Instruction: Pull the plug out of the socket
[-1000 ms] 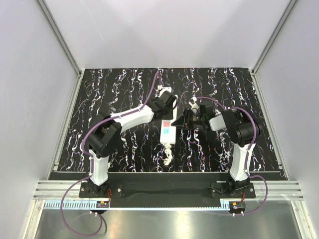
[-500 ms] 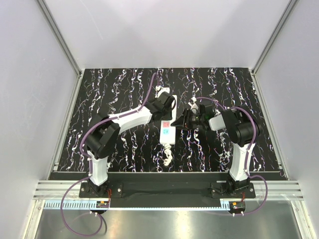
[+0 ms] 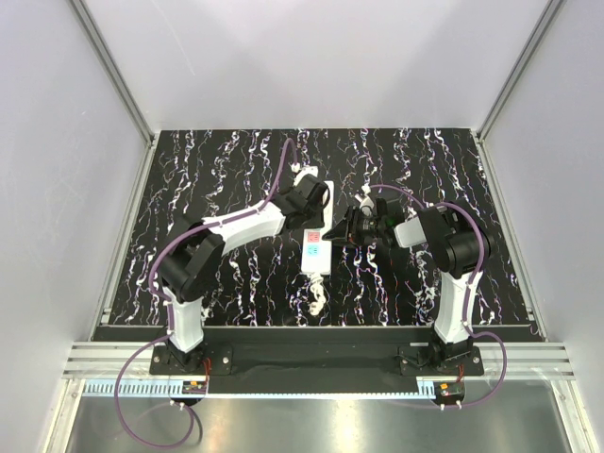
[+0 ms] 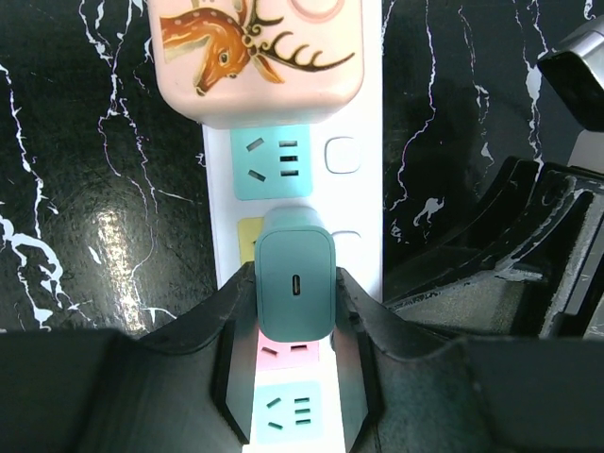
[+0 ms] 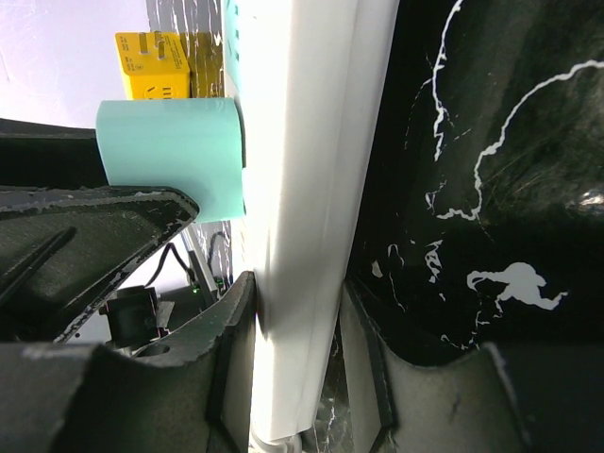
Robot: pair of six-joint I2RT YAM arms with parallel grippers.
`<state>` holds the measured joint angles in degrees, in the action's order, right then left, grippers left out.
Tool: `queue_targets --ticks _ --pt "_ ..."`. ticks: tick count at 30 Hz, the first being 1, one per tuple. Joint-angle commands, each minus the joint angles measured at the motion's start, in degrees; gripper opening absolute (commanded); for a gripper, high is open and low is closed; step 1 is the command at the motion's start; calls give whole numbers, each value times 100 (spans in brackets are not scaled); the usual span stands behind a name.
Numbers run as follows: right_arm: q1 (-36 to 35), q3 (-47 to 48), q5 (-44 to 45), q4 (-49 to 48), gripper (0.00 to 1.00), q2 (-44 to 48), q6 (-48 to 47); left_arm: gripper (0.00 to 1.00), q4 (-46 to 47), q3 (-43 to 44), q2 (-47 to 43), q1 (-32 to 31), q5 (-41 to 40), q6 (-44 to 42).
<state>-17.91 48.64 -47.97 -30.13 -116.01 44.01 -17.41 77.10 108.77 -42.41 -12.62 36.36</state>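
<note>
The socket is a long white power strip [image 3: 317, 247] with coloured outlets, lying mid-table, its knotted cord [image 3: 315, 300] at the near end. A teal plug [image 4: 294, 274] stands in the strip [image 4: 363, 113] over a yellow outlet. In the right wrist view the plug [image 5: 175, 156] sits flush against the strip's face [image 5: 302, 142]. My left gripper [image 4: 294, 307] is above the strip [image 3: 311, 203] and shut on the plug's two sides. My right gripper [image 5: 300, 288] comes in from the right [image 3: 338, 233] and is shut across the strip's thickness.
A pink plug with a deer picture [image 4: 260, 57] sits in the strip just beyond the teal one. Empty blue, pink and teal outlets show on either side. The black marbled table [image 3: 217, 170] is bounded by white walls.
My left gripper has shifted slightly to the left over the strip. The right arm and the strip have hardly moved.
</note>
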Motion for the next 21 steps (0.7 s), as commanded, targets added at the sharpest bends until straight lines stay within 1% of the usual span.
queue_targets --ticks 1,5,16,19,20,21 --pt "-19 -39 868 622 0 -256 -288 0 765 701 -699 14 242 169" --pt "-19 -21 885 649 0 -265 -279 0 756 763 -752 23 304 214" --pt "-19 22 859 658 0 -309 -252 0 844 271 -1200 -30 172 222" --pt "-19 14 833 658 0 -291 -270 0 1010 -246 -1542 -30 103 301" --pt "-19 22 833 658 0 -282 -279 0 1064 -622 -1795 -30 93 328" --pt "-19 22 833 658 0 -274 -296 0 1116 -809 -1937 -30 67 389"
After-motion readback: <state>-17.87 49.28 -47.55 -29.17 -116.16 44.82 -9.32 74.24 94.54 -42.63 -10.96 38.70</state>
